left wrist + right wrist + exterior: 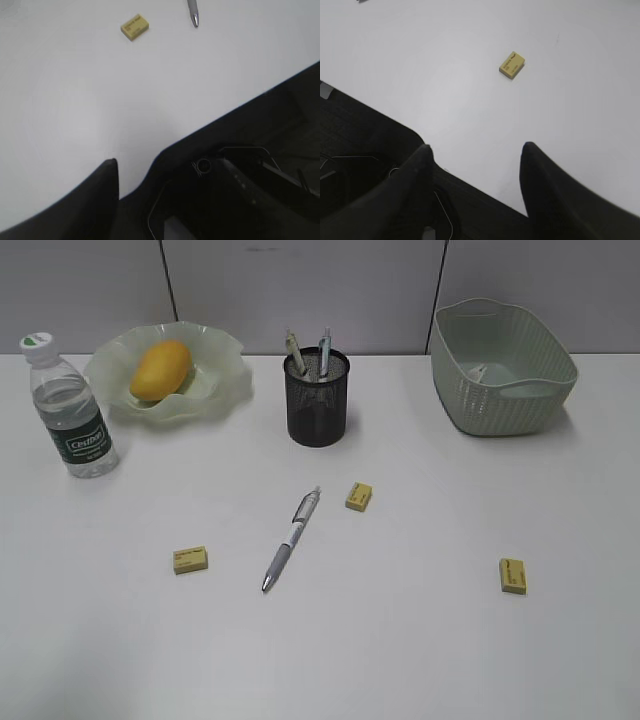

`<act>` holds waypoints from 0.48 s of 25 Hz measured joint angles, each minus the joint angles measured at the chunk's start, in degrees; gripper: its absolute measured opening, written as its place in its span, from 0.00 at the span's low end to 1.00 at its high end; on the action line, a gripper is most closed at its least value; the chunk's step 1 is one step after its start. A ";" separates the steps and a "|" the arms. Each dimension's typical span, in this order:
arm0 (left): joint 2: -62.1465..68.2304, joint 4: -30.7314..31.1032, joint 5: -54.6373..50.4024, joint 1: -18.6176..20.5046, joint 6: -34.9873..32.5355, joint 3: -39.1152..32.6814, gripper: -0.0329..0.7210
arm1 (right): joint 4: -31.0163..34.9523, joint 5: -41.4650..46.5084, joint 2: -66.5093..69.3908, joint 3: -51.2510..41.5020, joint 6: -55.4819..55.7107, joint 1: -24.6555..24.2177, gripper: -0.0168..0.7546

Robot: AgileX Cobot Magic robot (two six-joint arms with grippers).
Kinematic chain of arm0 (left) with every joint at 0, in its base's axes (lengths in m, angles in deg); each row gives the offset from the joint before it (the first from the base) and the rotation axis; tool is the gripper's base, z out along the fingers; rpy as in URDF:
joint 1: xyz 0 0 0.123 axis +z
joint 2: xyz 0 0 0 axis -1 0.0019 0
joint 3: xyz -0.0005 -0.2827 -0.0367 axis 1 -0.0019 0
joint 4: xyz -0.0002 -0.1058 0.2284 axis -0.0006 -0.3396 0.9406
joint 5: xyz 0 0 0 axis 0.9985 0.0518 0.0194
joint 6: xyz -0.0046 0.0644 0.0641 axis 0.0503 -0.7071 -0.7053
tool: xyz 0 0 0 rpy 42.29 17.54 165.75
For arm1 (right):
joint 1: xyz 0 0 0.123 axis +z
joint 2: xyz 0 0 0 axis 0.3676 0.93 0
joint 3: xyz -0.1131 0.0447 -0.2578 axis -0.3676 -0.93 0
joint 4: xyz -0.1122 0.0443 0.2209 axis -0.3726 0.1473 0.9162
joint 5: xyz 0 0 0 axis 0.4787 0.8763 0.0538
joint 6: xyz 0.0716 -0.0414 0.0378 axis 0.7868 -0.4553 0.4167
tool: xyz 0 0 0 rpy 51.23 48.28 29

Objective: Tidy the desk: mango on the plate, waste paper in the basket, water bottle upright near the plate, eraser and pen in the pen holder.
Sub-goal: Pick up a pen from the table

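The mango (162, 369) lies on the wavy plate (225, 390). To its left the water bottle (70, 410) stands upright. The mesh pen holder (318, 400) holds two pens. A silver pen (292, 538) and three yellow erasers (190, 559), (359, 496), (513, 575) lie on the desk (420, 650). A small white wad, apparently the waste paper (480, 372), sits in the basket (520, 390). My left gripper (160, 167) hangs over the desk's front edge, open and empty, an eraser (135, 26) and the pen's tip (193, 12) far ahead. My right gripper (476, 147) is open, an eraser (512, 65) ahead.
Neither arm shows in the exterior view. Grey wall panels stand behind the desk. Below both wrist cameras the desk's front edge (470, 172) drops to a dark floor with cables.
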 joint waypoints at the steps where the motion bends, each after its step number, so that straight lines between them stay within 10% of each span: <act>1: 0.00 -0.69 -0.93 0.00 0.00 0.00 0.65 | 0.00 0.00 0.00 0.00 0.00 0.00 0.59; 12: 0.00 2.35 -6.92 0.00 0.00 -0.98 0.64 | 0.00 -0.27 0.53 0.00 0.06 0.00 0.59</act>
